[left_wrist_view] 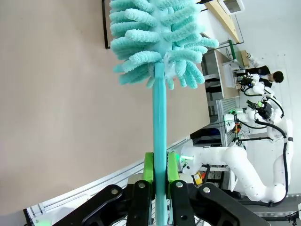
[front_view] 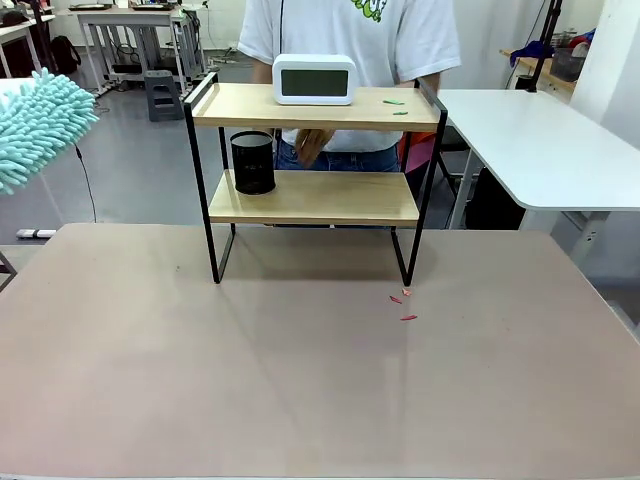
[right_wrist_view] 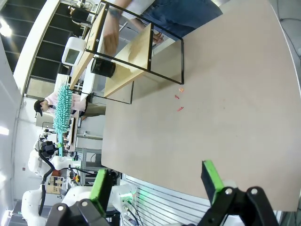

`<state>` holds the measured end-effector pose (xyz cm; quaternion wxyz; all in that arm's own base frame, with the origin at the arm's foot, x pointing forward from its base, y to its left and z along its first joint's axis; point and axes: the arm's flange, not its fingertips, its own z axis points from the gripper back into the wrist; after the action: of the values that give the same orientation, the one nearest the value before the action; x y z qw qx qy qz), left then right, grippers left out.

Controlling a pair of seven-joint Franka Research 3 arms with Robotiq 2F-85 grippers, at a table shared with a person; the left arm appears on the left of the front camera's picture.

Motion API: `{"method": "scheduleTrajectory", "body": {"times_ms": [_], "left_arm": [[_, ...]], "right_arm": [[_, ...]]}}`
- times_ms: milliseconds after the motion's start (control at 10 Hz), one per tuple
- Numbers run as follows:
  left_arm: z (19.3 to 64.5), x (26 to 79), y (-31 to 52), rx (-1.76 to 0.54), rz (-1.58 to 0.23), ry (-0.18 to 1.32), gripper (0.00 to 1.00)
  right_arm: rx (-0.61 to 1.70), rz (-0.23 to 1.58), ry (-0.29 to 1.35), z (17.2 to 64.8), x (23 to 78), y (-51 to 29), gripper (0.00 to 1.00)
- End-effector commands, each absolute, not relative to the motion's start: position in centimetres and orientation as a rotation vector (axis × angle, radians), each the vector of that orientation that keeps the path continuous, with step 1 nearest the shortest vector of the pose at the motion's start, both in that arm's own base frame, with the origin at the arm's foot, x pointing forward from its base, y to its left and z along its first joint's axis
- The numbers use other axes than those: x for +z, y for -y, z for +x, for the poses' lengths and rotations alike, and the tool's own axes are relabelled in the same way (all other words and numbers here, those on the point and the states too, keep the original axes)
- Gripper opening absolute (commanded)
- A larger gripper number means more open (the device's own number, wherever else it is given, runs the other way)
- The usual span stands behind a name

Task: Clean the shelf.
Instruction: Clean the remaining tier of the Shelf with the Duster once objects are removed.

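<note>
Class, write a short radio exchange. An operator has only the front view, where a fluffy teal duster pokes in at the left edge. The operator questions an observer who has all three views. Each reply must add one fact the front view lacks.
Operator: I see the duster head at my left edge. What is holding it?
Observer: The left gripper is shut on its teal handle, with a green pad on each side.
Operator: And the right gripper?
Observer: The right gripper is open, with nothing between its fingers.
</note>
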<state>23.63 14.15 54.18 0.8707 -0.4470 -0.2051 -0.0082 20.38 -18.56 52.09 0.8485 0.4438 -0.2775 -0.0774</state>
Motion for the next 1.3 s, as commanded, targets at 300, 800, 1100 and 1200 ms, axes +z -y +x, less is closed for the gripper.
{"method": "scheduleTrajectory", "body": {"times_ms": [300, 800, 1100, 1200], "left_arm": [[23.6, 54.1, -14.1, -0.032, -0.939, 0.444, 0.12], [23.6, 54.2, -14.2, -0.017, -0.935, 0.429, 0.12], [28.4, 64.4, -10.2, 0.132, -0.929, 0.441, 0.12], [29.7, 68.0, -7.5, 0.129, -0.890, 0.458, 0.12]], "right_arm": [[-0.144, 0.946, 0.609, 20.5, 52.3, 18.6, 1.00], [-0.144, 0.946, 0.609, 20.5, 52.3, 18.6, 1.00], [-0.144, 0.946, 0.609, 20.5, 52.3, 18.6, 1.00], [-0.144, 0.946, 0.609, 20.5, 52.3, 18.6, 1.00]]}}
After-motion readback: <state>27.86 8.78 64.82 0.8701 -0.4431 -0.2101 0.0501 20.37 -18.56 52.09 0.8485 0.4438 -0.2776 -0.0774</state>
